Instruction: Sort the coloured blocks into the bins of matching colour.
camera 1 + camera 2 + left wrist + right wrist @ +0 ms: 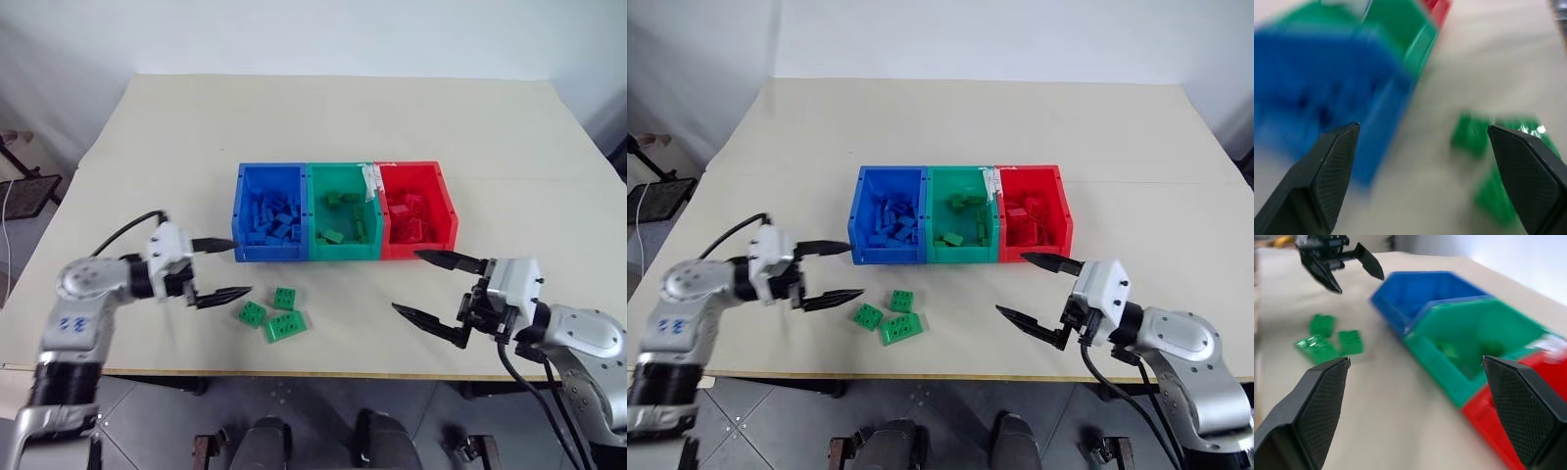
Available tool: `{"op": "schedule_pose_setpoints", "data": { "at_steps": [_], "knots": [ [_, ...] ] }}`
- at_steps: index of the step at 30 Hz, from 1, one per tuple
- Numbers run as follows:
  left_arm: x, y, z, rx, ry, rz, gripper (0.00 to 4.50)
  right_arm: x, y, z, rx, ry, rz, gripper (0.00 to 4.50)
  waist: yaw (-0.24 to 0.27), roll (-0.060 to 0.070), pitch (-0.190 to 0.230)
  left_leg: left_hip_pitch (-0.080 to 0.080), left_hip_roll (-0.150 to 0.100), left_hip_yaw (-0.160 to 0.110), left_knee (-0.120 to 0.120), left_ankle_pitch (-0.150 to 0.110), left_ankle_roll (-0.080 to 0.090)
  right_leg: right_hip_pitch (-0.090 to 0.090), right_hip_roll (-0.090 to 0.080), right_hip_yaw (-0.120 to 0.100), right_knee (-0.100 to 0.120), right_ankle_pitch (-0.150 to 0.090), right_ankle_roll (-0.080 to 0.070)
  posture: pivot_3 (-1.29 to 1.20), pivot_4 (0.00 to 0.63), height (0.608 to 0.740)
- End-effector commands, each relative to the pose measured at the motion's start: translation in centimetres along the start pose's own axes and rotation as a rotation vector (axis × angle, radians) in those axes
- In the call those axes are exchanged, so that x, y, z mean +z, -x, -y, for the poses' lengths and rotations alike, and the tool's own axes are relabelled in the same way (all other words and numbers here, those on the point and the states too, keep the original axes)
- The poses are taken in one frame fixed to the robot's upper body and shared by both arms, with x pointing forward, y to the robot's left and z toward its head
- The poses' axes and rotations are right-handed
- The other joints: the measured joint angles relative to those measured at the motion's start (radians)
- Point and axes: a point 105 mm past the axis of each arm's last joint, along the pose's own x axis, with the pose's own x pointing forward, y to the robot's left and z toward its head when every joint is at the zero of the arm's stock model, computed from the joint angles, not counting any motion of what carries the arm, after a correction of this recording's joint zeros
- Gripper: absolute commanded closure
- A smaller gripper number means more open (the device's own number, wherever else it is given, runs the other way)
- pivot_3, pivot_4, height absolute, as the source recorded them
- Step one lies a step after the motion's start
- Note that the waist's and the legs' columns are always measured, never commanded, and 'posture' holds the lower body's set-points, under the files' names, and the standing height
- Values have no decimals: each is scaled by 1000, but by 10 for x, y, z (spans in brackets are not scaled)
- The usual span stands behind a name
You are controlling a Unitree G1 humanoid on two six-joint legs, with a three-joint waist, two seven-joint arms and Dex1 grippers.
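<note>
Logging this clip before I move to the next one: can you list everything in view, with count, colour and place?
Table: one, beige, under everything.
Bins: three joined in a row, blue, green, red from the robot's left to right, mid-table.
Blocks in the bins: several, blue in blue, green in green, red in red.
Loose blocks: three, green, on the table in front of the blue bin.
Left gripper: one, black fingers, open, beside the loose blocks.
Right gripper: one, black fingers, open, in front of the red bin.

The blue plastic bin (1327,93) and the small green studded bricks (1484,161) smear with motion blur in the left wrist view. The red plastic bin (1528,431) runs off the right wrist view's edge.
</note>
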Motion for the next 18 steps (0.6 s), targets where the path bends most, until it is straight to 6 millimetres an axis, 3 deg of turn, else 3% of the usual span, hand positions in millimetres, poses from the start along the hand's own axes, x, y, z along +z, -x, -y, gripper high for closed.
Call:
{"op": "schedule_pose_setpoints", "data": {
  "at_steps": [1, 3, 7, 15, 18],
  "knots": [
    [-9, 33, -5, 71, -27, -54, 55, 3, -8, -8, 118, 59, 6, 0, 0, 0, 0, 0, 0, 0, 0, 0, 0, 0, 0, 0, 0, 0, 0, 0, 150, 740],
    [-11, 43, -7, 107, -20, -66, 55, 3, -12, -9, 152, 67, 11, 0, -2, 0, 0, 0, 0, 1, 0, 0, 0, 0, 0, 0, -1, 0, 0, 0, 150, 740],
    [2, 40, 2, 60, -100, -67, 55, -2, -13, -8, 166, 53, 4, 0, 0, 0, 0, 0, 0, 0, 0, 0, 0, 0, 0, 0, 0, 0, 0, 0, 150, 740],
    [21, -9, 48, -217, -208, -137, 55, -20, 21, -11, 193, 27, -143, 0, 0, 0, 0, 0, 0, 1, 0, -1, 0, 0, 0, 0, 0, 0, 0, 0, 150, 740],
    [22, -31, 49, -205, -225, -210, 55, -21, 26, -12, 171, 17, -153, 0, -2, 0, 0, 1, 0, 2, 0, -1, 0, 0, 0, 0, 0, 0, 0, 0, 150, 740]
  ]
}}
